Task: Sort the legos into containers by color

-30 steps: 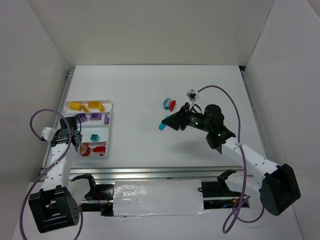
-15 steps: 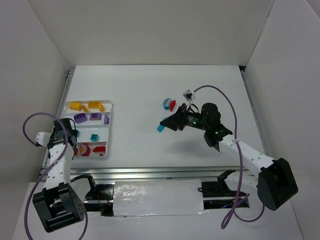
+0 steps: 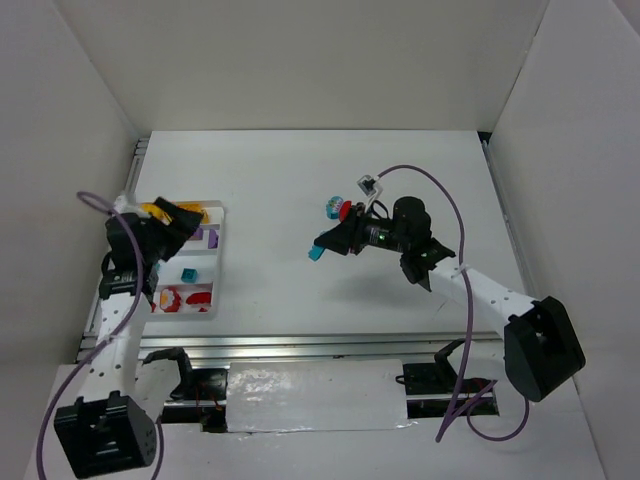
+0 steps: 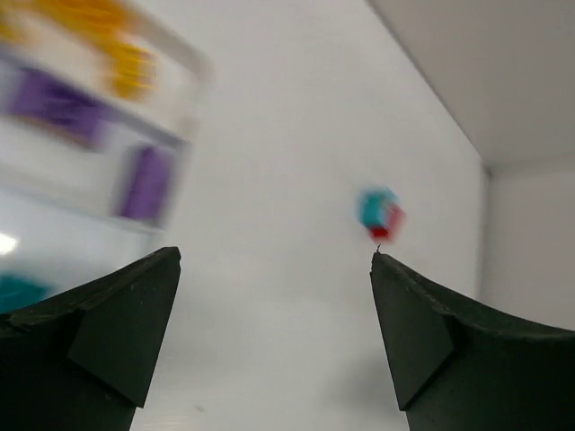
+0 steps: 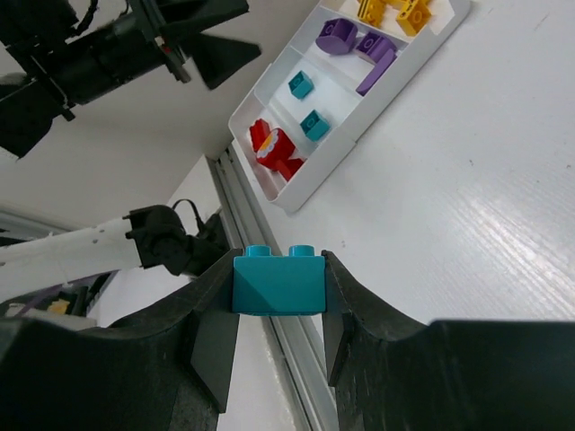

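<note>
My right gripper (image 5: 277,274) is shut on a teal two-stud brick (image 5: 277,282) and holds it above the table, right of the white tray (image 3: 200,258). In the top view that gripper (image 3: 320,250) is at mid-table. The tray's rows hold yellow (image 5: 393,9), purple (image 5: 356,45), teal (image 5: 307,105) and red (image 5: 274,151) legos. My left gripper (image 3: 184,221) hovers open over the tray's far rows, and the left wrist view shows nothing between its fingers (image 4: 135,310). A loose teal brick (image 3: 332,208) and a red one (image 3: 346,210) lie together on the table.
A metal rail (image 3: 300,345) runs along the table's near edge. White walls enclose the table on three sides. The right arm's purple cable (image 3: 440,200) arcs above it. A small white cable clip sits on the right gripper.
My left gripper has opened wide and swung up from the tray's near left side to over its far rows. The right gripper has drifted slightly left with the teal brick.
</note>
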`<state>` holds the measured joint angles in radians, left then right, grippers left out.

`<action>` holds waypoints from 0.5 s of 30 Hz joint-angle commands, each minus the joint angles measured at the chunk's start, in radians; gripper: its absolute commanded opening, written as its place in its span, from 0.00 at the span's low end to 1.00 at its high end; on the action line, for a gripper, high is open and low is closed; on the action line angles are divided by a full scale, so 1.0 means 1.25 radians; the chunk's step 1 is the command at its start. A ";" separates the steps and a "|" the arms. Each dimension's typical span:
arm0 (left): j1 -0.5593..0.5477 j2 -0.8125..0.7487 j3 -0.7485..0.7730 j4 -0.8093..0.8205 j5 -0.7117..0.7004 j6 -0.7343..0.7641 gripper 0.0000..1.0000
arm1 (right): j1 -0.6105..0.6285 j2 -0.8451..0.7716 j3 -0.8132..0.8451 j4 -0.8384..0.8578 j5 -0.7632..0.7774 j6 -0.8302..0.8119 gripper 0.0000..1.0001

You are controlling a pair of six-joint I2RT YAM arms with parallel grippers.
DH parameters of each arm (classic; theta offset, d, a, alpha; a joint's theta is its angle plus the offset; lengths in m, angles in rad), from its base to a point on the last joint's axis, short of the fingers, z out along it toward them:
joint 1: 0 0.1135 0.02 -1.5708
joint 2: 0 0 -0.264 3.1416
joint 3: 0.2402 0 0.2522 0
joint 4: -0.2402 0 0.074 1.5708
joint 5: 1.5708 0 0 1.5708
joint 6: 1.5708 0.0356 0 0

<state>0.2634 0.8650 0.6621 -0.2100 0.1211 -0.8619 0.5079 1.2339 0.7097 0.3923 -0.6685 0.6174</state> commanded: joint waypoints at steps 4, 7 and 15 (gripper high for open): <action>-0.250 0.058 -0.045 0.533 0.596 0.036 0.99 | 0.006 -0.018 0.053 0.073 -0.124 0.058 0.00; -0.279 0.066 -0.096 0.792 0.692 -0.092 1.00 | 0.006 -0.036 0.048 0.114 -0.178 0.093 0.00; -0.442 0.043 -0.018 0.657 0.659 0.044 1.00 | 0.032 -0.080 0.043 0.156 -0.159 0.132 0.00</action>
<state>-0.2096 0.9447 0.5526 0.6174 0.9195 -0.9279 0.5259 1.1599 0.7242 0.5148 -0.8536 0.7544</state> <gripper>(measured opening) 0.994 0.438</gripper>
